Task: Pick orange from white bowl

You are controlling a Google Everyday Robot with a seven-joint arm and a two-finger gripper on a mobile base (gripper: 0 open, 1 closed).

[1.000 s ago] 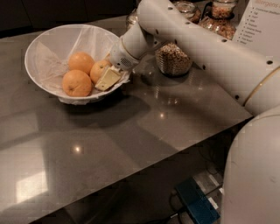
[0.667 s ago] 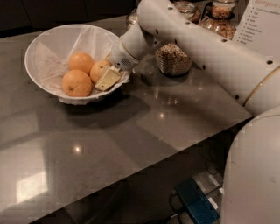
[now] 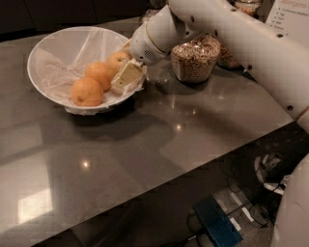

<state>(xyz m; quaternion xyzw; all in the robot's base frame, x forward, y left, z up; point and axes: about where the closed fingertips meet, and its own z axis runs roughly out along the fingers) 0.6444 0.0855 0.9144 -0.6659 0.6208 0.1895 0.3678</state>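
The white bowl [image 3: 53,46], lined with crinkled white paper, stands at the back left of the dark table. Two deeper-orange fruits lie in it, one at the front [image 3: 87,91] and one in the middle [image 3: 99,73]. The paler orange [image 3: 117,60] is at the bowl's right rim, held between my gripper's fingers. My gripper [image 3: 123,67] reaches in from the right and is shut on this orange. One cream-coloured finger pad [image 3: 127,75] shows in front of the fruit; the other finger is hidden behind it. The orange sits slightly above the other two.
A glass jar of cereal [image 3: 195,58] stands just right of the bowl, under my arm, with another jar [image 3: 228,59] behind it. A white printed sheet [image 3: 289,14] is at the back right. The table's front edge runs diagonally; a blue box [image 3: 217,223] and cables lie on the floor.
My gripper has risen up and to the right with the paler orange in it. The middle fruit has shifted slightly; the front one has moved slightly to the right.
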